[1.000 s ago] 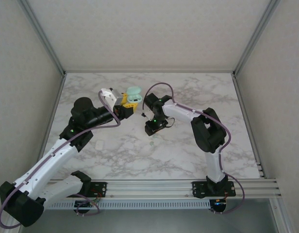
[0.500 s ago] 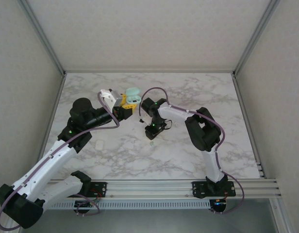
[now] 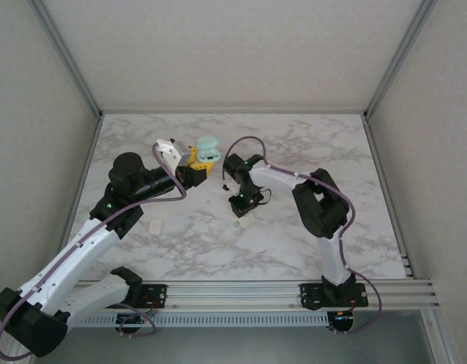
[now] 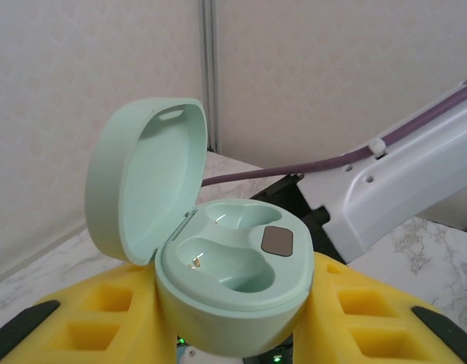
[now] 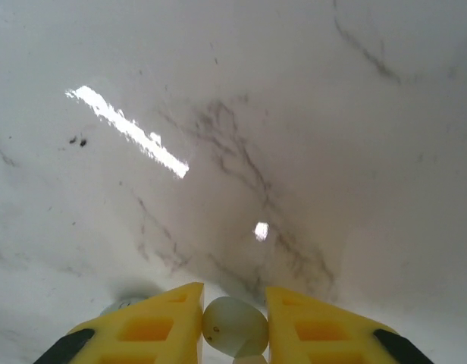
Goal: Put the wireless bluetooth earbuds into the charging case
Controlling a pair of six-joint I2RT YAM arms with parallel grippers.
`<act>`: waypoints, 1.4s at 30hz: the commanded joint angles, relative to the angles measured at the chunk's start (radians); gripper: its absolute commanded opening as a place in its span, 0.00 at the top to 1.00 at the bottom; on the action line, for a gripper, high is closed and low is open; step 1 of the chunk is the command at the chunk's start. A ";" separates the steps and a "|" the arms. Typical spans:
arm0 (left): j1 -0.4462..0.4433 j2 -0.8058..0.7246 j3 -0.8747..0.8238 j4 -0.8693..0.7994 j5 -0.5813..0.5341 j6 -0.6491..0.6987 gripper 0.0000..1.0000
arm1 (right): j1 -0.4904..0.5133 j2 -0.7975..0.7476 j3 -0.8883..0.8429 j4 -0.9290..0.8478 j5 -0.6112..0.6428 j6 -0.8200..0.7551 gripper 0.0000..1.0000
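The pale mint charging case (image 4: 233, 265) has its lid (image 4: 142, 178) up and both wells bare. My left gripper (image 4: 232, 322) is shut on its base, holding it above the table's back left; from above, the case (image 3: 208, 147) shows at the left gripper (image 3: 197, 162). My right gripper (image 5: 233, 324) hangs low over the marble, part open around a pale mint earbud (image 5: 232, 329) between its yellow fingers (image 5: 154, 327). A second earbud (image 5: 123, 305) peeks out behind the left finger. From above, the right gripper (image 3: 239, 205) points down just over a tiny mint earbud (image 3: 236, 223).
A small white piece (image 3: 156, 227) lies on the marble table (image 3: 294, 243) below the left arm. The right arm's purple cable (image 3: 249, 140) loops close to the held case. Walls enclose the table at the back and sides.
The right gripper lowered slightly over the mint earbud on the table. The left gripper with the case barely moved.
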 commanded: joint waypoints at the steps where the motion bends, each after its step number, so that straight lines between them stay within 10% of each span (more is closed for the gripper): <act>1: 0.008 -0.004 0.034 0.011 -0.009 0.011 0.76 | -0.031 -0.080 -0.057 -0.028 -0.070 0.155 0.74; 6: 0.008 0.008 0.039 0.011 0.001 0.010 0.76 | -0.060 -0.168 -0.224 0.074 -0.234 0.337 0.72; 24: 0.008 0.036 0.046 0.026 0.020 -0.001 0.76 | -0.074 -0.259 -0.283 0.025 0.072 0.410 0.64; 42: 0.007 0.027 0.048 0.019 -0.018 0.011 0.77 | 0.016 -0.269 -0.272 0.029 0.049 0.526 0.61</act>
